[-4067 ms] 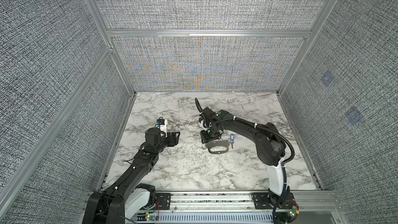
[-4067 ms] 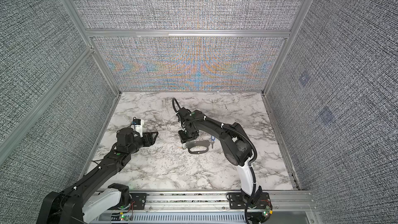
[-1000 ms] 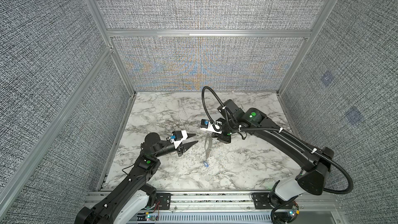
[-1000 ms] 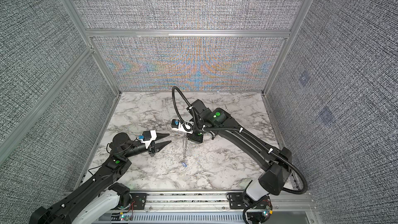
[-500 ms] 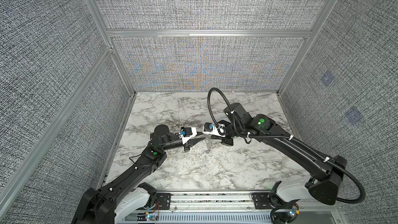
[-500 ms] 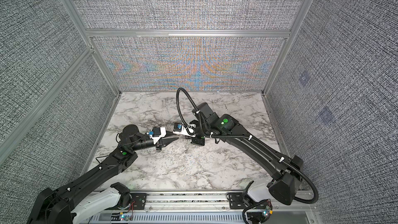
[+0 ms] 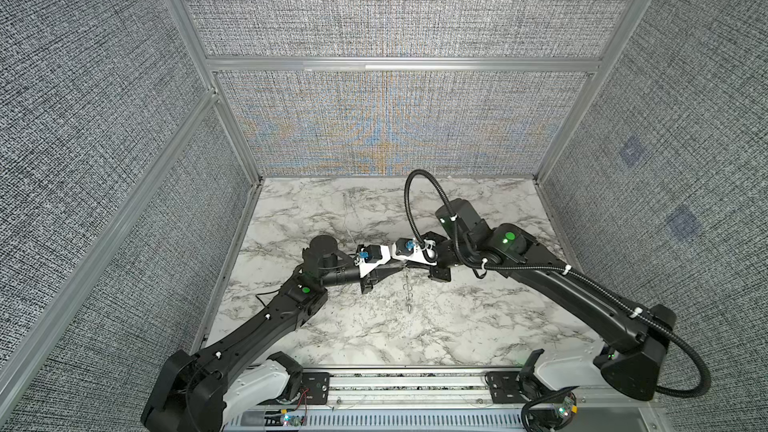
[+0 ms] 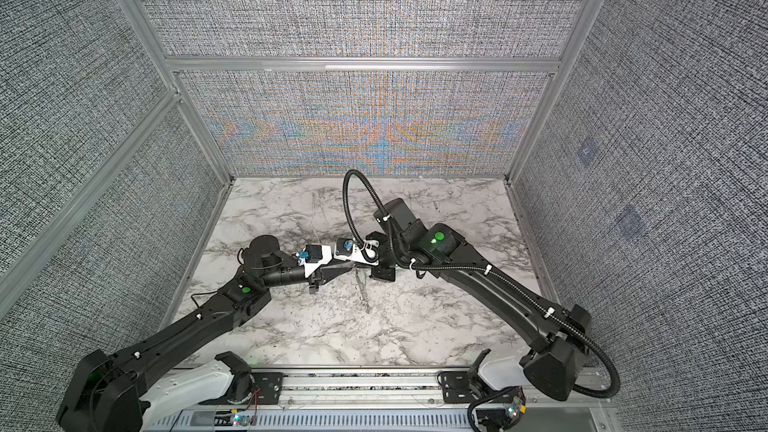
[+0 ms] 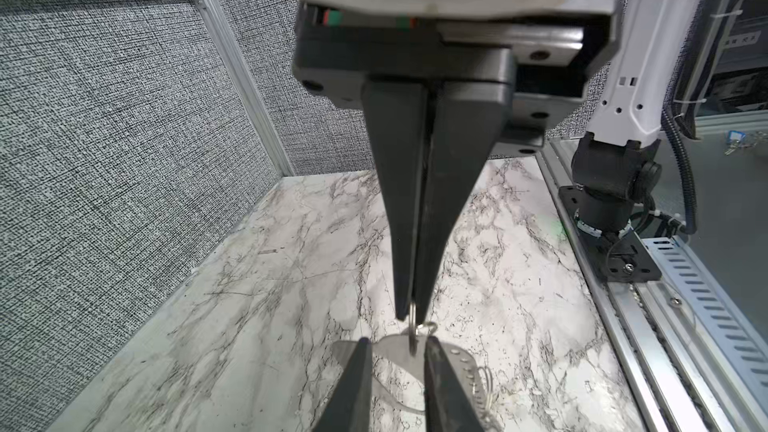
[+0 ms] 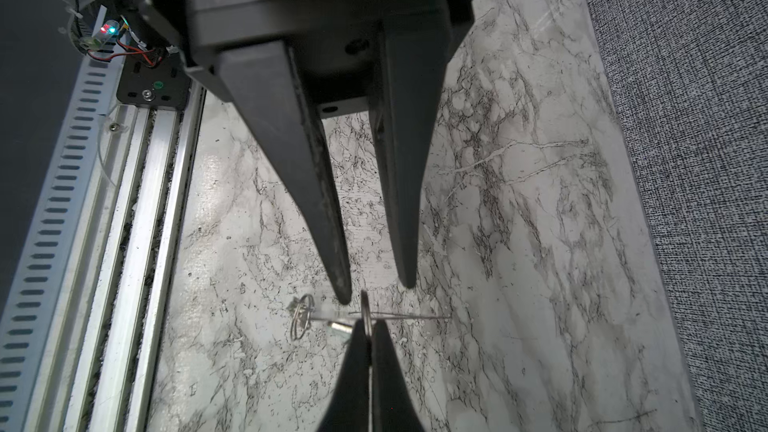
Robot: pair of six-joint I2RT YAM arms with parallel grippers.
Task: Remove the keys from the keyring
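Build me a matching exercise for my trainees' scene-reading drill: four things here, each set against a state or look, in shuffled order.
Things:
1 left gripper
2 right gripper
3 keyring
4 table

States:
A marbled white and grey
B pinched, held in the air
C jaws apart
D jaws shut

Pairs: 1-C, 2-D, 3-B, 4-A
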